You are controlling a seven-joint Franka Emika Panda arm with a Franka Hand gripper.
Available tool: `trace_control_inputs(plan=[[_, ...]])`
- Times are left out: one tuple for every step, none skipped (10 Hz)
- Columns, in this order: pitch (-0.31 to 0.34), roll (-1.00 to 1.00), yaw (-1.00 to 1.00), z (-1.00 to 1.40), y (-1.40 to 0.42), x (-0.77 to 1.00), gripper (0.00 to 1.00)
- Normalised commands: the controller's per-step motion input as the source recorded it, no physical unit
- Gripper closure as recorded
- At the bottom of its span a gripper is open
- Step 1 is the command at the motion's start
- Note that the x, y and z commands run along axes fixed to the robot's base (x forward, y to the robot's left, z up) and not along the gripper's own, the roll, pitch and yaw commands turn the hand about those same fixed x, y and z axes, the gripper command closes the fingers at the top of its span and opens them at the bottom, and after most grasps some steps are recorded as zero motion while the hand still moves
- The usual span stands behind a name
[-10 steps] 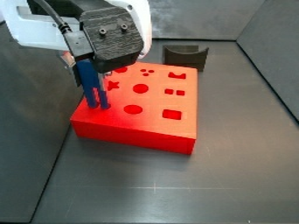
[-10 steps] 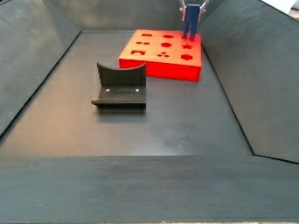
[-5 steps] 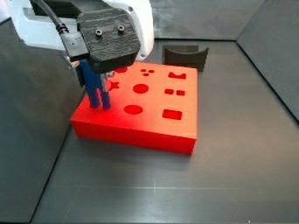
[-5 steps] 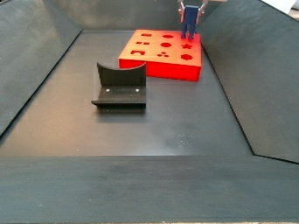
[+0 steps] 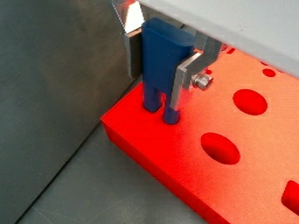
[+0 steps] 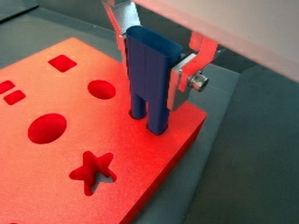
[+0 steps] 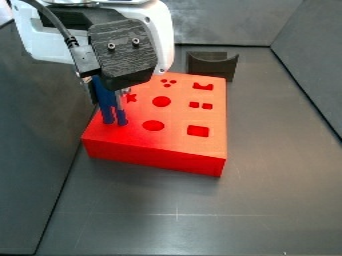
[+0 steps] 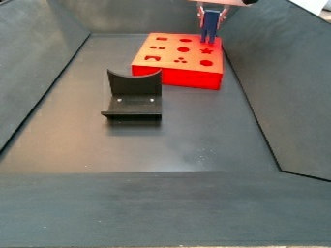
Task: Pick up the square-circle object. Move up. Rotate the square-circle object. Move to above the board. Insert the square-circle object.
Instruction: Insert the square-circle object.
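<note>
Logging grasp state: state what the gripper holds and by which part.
The gripper, above a corner of the board, holds the square-circle object. Its fingers clamp the upper body, and the two prongs point down at the board.

Gripper (image 7: pixel 104 98) low over board (image 7: pixel 181 137) corner, pointing straight down, wrist housing upright above it. Fingers (image 5: pixel 184 72) closed flat against both sides of upright blue peg (image 5: pixel 162 61), prongs down. Same clamp in other wrist view, gripper (image 6: pixel 156 59) with silver plates flanking peg (image 6: pixel 145 74). Prong tips at board's top face near its edge; contact or insertion depth not resolvable. Gripper (image 8: pixel 211 19) mostly cropped at frame edge.
</note>
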Motion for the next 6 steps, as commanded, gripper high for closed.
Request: trace_control_inputs(plan=[[-0.163,0.16,0.00,-0.85,-0.10,-0.01,1.00],[-0.066,0.22,0.00,-0.95,-0.18,0.00,1.00],[0.000,0.29,0.00,-0.79,-0.31,0.26,1.00],[0.000,0.27,0.00,-0.75,-0.36,0.53,1.00],[0.000,0.21,0.01,-0.87,-0.25,0.74,1.00],[-0.001,0.16,0.13,-0.88,-0.05,0.65,1.00]])
